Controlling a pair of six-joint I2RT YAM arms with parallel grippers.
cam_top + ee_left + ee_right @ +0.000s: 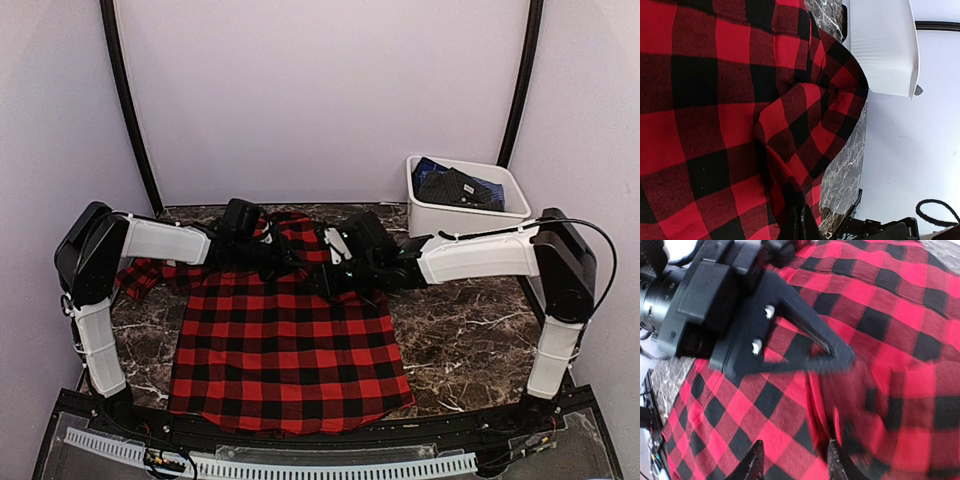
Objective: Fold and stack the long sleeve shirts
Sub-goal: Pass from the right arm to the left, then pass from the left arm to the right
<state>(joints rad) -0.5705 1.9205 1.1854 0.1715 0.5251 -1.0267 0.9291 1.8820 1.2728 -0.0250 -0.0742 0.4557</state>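
From the overhead camera I see the red-and-black flannel shirt (285,350) spread flat over the marble table (470,340). It fills the centre and lower middle of the frame, with its hem towards the bottom edge and its upper part under the arms. One sleeve (140,275) trails out at the left of the frame beneath my left arm. Both arms reach inward and meet over the upper part of the shirt, the left gripper (278,258) just left of centre and the right gripper (335,272) just right of it, close together. On my left wrist camera the left gripper's fingers (799,225) sit at the bottom edge with the jaws together. A raised ridge of checked cloth runs from the flat fabric straight into them, so I read it as clamped on a fold of the shirt. On my right wrist camera the right gripper's fingertips (756,466) stand apart at the bottom of the frame, with flat cloth showing between them and nothing pinched; the lower right of that view is a little blurred. The left gripper's black body and pointed finger fill that frame's upper left, the tip holding up a fold of the shirt. A white tub (440,215) stands at the upper right of the overhead frame, on the table's far corner, with dark and blue cloth (455,187) inside.
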